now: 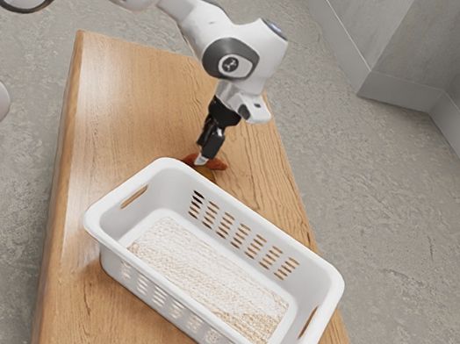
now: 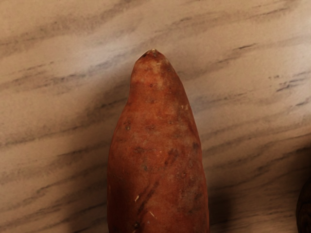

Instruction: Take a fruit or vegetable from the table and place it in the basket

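The gripper points down at the table just beyond the basket's far rim, right at a reddish-orange sweet potato. Whether it holds the sweet potato cannot be made out. From the hand, the sweet potato appears large and close, its narrow tip surrounded by wood grain and its body running under the hand. The white basket stands on the table with nothing inside it.
A brownish-yellow round item lies beside the sweet potato, partly behind the basket's rim; a dark item lies to one side in the wrist view. The wooden table extends beyond the basket.
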Controlling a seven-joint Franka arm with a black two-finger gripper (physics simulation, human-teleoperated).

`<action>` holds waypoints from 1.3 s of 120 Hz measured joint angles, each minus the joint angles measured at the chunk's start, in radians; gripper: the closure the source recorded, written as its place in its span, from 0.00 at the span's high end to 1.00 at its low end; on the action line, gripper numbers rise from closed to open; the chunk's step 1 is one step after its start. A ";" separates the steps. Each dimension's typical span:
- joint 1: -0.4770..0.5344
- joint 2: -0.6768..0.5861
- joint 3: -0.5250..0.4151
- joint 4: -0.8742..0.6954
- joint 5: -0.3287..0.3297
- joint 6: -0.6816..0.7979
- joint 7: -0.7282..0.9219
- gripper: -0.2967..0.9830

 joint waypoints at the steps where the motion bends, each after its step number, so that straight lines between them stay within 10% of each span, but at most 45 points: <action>1: 0.000 0.000 0.000 0.000 0.000 0.000 0.000 0.76; 77: -0.009 0.019 0.001 0.003 -0.025 0.006 0.001 0.39; 156: 0.028 -0.032 -0.111 0.270 -0.010 -0.084 -0.007 0.36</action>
